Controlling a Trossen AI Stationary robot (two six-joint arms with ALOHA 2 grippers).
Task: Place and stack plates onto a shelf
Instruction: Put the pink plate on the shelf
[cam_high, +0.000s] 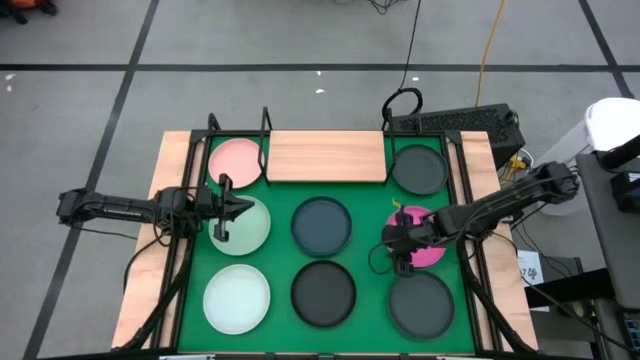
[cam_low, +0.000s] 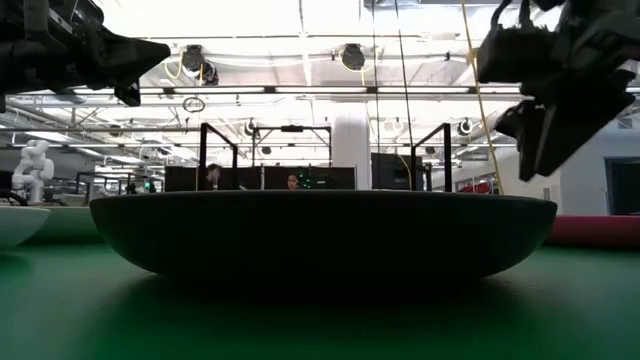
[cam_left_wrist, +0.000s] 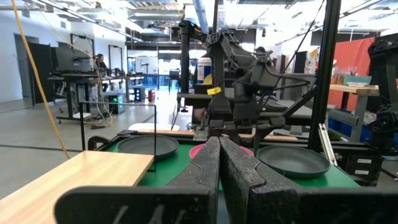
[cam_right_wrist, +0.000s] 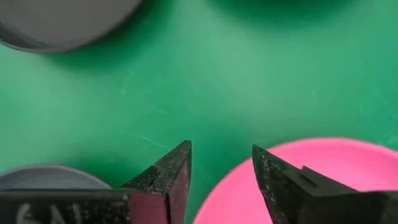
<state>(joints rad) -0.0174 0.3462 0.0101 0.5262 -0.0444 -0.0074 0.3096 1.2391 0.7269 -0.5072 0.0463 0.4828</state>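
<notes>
Magenta plate (cam_high: 430, 250): near half hidden under right gripper (cam_high: 399, 243). Right wrist view crops it and 2 grey plates (cam_right_wrist: 62, 22).

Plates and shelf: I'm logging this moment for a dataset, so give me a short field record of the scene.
shelf: wooden board at the mat's far edge, nothing on it
plates on mat: eight, none stacked
left end effector: shut, above the pale mint plate, holding nothing
right end effector: open, at the magenta plate rim, not yet gripping
task progress: no plate on shelf yet
</notes>
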